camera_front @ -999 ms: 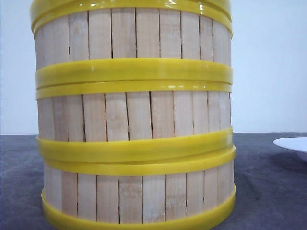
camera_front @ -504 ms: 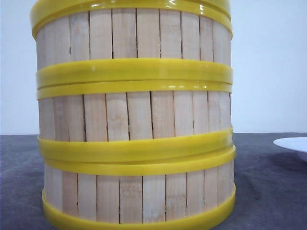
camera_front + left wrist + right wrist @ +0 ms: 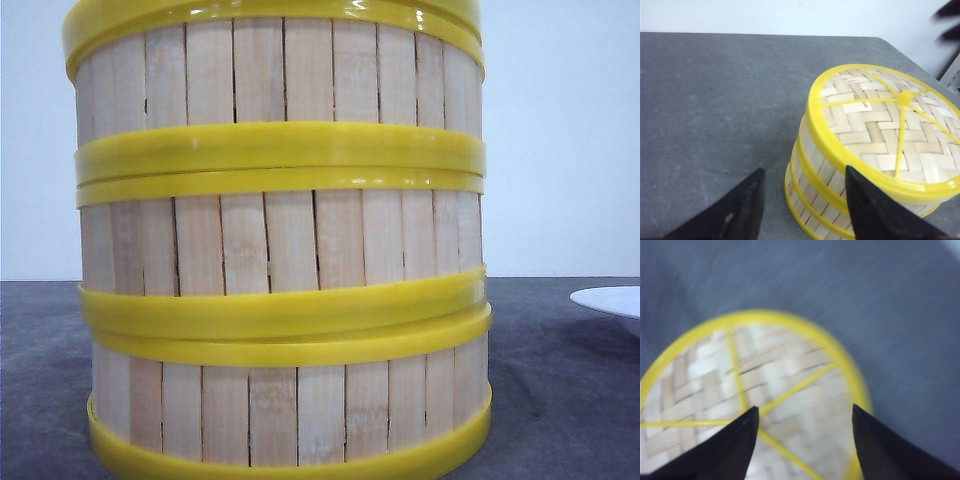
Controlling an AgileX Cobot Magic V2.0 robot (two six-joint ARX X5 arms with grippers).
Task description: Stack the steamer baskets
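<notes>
Pincer tips of the left arm point(image 3: 802, 210) stand wide apart and hold nothing, hovering just beside the steamer baskets point(image 3: 875, 150), one finger over bare table point(image 3: 715, 110) and the other over the stack's near edge. The right pincer point(image 3: 802, 442) is likewise spread and empty, poised above the woven top of the upper basket point(image 3: 755, 390); that view is blurred, so I cannot say how close it hangs. From the front, the three baskets point(image 3: 280, 250) sit one upon another on the grey table, rims meeting, though the seam above the lowest basket looks a little slanted. A white plate point(image 3: 610, 300) lies off to the right, well apart. By my judgement the stacking itself is done; what may remain is squaring up that lower joint and drawing both arms clear
</notes>
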